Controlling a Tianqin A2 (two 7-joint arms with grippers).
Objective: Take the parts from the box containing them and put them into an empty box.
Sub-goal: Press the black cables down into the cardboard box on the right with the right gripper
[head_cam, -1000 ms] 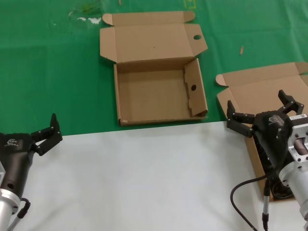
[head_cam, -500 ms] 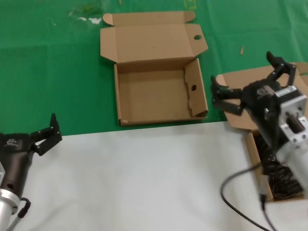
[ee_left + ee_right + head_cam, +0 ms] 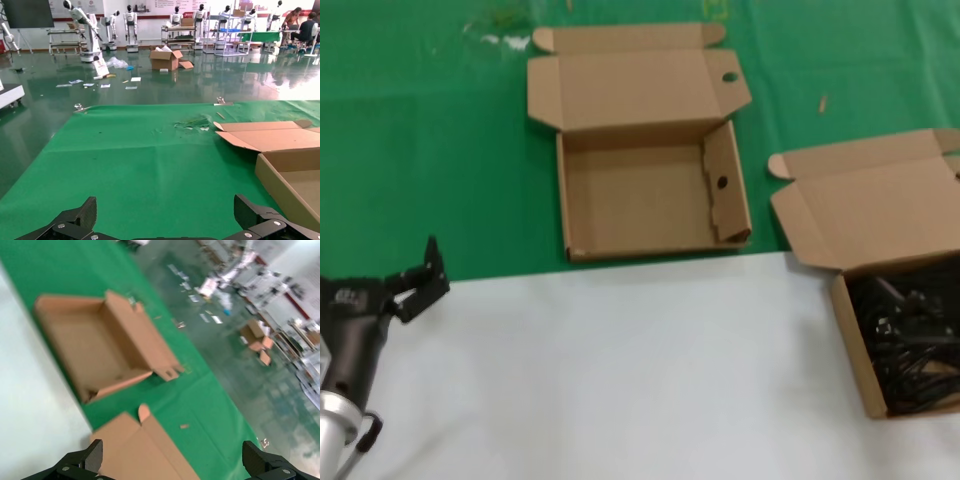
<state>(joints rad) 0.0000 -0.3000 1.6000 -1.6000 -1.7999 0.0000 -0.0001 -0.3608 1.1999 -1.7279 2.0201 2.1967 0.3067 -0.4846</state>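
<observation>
The empty box [image 3: 640, 205] lies open at the middle back, with a round hole in its lid flap [image 3: 730, 77] and one in its inner side wall. It also shows in the left wrist view [image 3: 290, 175] and the right wrist view [image 3: 85, 347]. The box with the parts [image 3: 848, 335] lies at the right edge, its plain lid [image 3: 870, 215] folded back, full of black power cords [image 3: 910, 340]. My left gripper [image 3: 428, 275] is open and empty at the lower left [image 3: 165, 207]. My right gripper [image 3: 172, 450] is out of the head view, open and empty.
Green cloth [image 3: 420, 130] covers the far half of the table and a white sheet [image 3: 620, 370] the near half. A small scrap [image 3: 822, 103] lies on the cloth at the right. White marks [image 3: 500, 40] sit at the far left.
My right arm has swung up and away from the parts box and left the head view, uncovering the cords. The left arm has not moved.
</observation>
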